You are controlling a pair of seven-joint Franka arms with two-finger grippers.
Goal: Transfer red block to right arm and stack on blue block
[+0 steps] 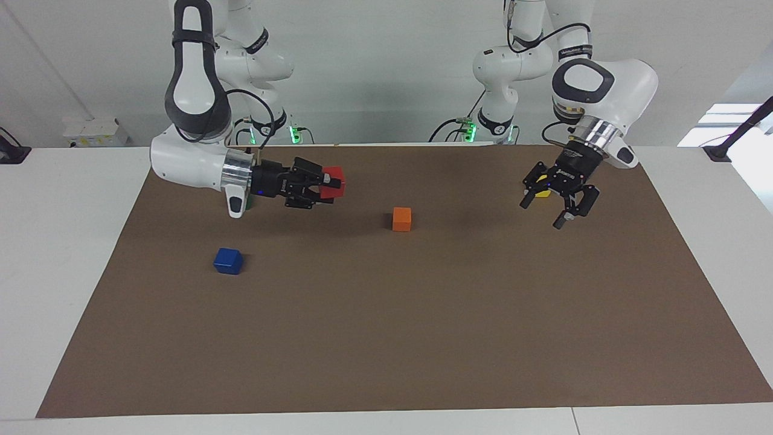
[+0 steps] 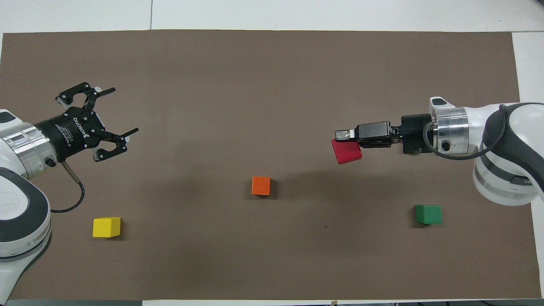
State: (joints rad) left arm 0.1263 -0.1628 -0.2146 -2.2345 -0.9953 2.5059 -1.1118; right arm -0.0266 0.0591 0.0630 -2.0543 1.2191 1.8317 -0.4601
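Note:
The red block [image 1: 334,183] [image 2: 347,152] hangs above the mat with my right gripper [image 1: 329,182] [image 2: 345,143] shut on it, the gripper lying level and pointing toward the table's middle. The blue block [image 1: 228,261] sits on the mat toward the right arm's end, farther from the robots than the held block. In the overhead view the right arm hides it. Over the left arm's end of the mat, my left gripper [image 1: 541,215] [image 2: 123,109] stands open and holds nothing.
An orange block [image 1: 401,219] [image 2: 261,185] lies near the mat's middle. A yellow block [image 2: 106,227] sits at the left arm's end, partly hidden by the left gripper in the facing view. A green block [image 2: 428,214] sits at the right arm's end. The brown mat [image 1: 423,338] covers the table.

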